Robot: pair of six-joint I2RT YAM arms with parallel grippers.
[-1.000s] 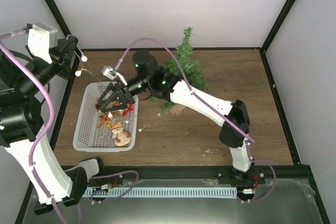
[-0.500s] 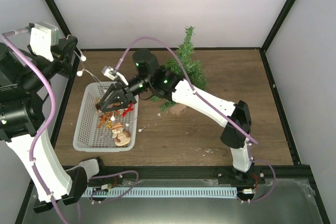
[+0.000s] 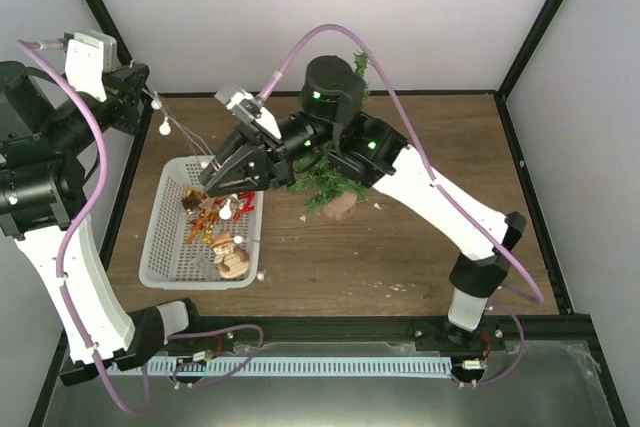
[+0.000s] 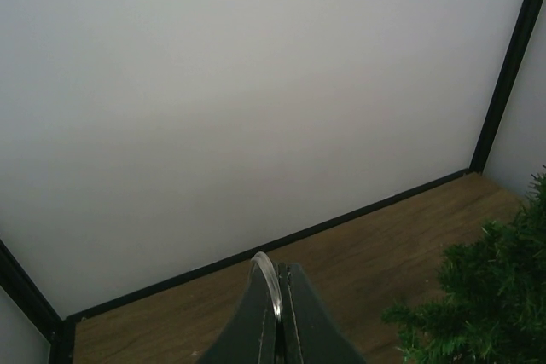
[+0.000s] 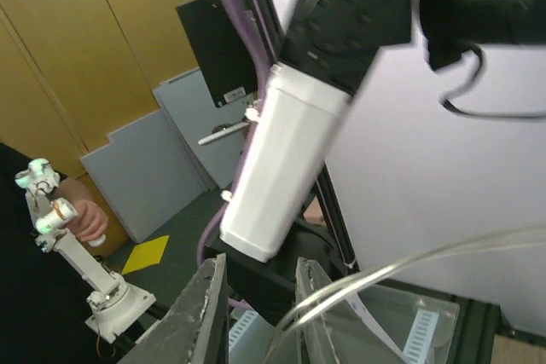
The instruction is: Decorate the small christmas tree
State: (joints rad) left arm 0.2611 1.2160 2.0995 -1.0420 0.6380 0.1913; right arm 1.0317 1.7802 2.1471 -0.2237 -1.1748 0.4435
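Note:
The small christmas tree stands upright on its tan base at the middle back of the table, mostly hidden by my right arm; its branches show in the left wrist view. My left gripper is raised at the far left and shut on a clear wire strand with white beads. The strand hangs down into the white basket. My right gripper is nearly shut above the basket. In the right wrist view the clear strand crosses in front of its right finger, not clamped.
The basket sits at the table's left and holds gold, red and brown ornaments. Black frame posts stand at the back corners, close to my left arm. Bare wooden table lies right of the tree.
My right arm has swung up and back, lifting its nearly shut gripper much higher over the basket. My left gripper has hardly moved.

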